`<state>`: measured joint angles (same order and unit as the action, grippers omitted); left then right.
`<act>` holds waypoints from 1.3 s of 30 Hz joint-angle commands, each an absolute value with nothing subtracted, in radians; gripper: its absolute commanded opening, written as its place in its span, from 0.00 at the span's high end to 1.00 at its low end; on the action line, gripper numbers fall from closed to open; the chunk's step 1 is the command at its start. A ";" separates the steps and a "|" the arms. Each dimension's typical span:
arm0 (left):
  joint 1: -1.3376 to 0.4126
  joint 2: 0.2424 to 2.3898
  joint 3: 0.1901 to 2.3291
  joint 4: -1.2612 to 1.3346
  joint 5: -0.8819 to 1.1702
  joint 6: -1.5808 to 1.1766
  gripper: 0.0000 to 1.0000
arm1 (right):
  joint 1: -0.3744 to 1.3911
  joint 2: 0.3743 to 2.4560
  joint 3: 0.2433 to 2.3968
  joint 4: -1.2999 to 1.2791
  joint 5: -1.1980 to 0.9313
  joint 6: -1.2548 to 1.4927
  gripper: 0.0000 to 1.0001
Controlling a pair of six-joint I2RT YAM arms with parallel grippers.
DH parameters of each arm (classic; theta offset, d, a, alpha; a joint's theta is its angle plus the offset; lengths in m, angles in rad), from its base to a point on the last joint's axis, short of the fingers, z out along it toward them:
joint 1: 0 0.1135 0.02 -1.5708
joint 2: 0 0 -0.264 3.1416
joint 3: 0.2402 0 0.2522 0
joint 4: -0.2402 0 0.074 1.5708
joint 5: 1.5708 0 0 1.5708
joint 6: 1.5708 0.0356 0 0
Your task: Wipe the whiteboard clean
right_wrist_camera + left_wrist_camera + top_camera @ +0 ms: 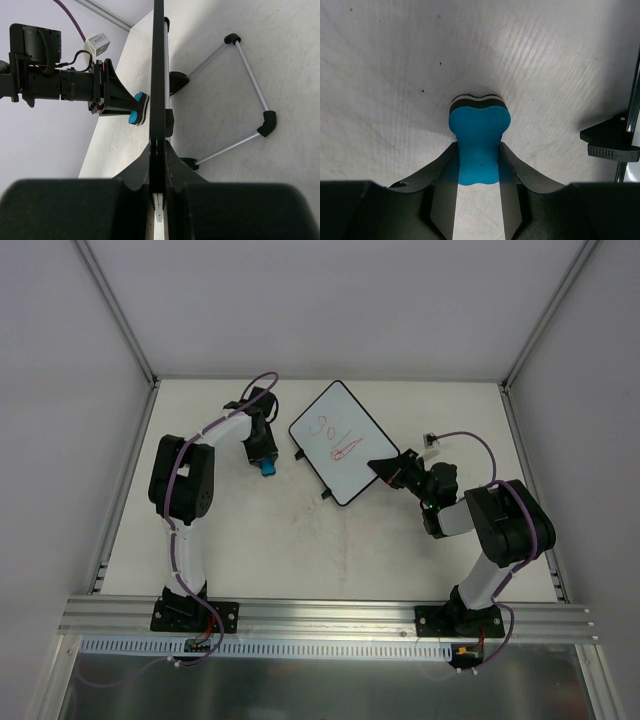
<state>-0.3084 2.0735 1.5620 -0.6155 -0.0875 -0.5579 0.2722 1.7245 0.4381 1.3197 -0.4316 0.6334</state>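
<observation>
The whiteboard lies tilted at the table's middle back, with red scribbles on its face and two black tabs on its left edge. My right gripper is shut on the board's near right edge. In the right wrist view the board shows edge-on between the closed fingers. My left gripper is shut on the blue eraser, just left of the board and apart from it. In the left wrist view the eraser sits pinched between the fingers over bare table.
The board's edge and a black tab show at the right of the left wrist view. A wire stand with black corner pieces sits behind the board. A small white connector with a purple cable lies right of the board.
</observation>
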 commanded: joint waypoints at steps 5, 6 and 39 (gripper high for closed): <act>-0.311 1.939 1.644 -0.641 0.003 -0.509 0.80 | 0.270 1.723 0.459 1.437 -0.471 0.635 1.00; -0.313 1.922 1.660 -0.643 0.049 -0.505 0.81 | 0.270 1.721 0.459 1.437 -0.472 0.634 1.00; -0.385 2.089 1.704 0.048 0.312 -0.500 0.91 | 0.268 1.727 0.476 1.437 -0.499 0.635 1.00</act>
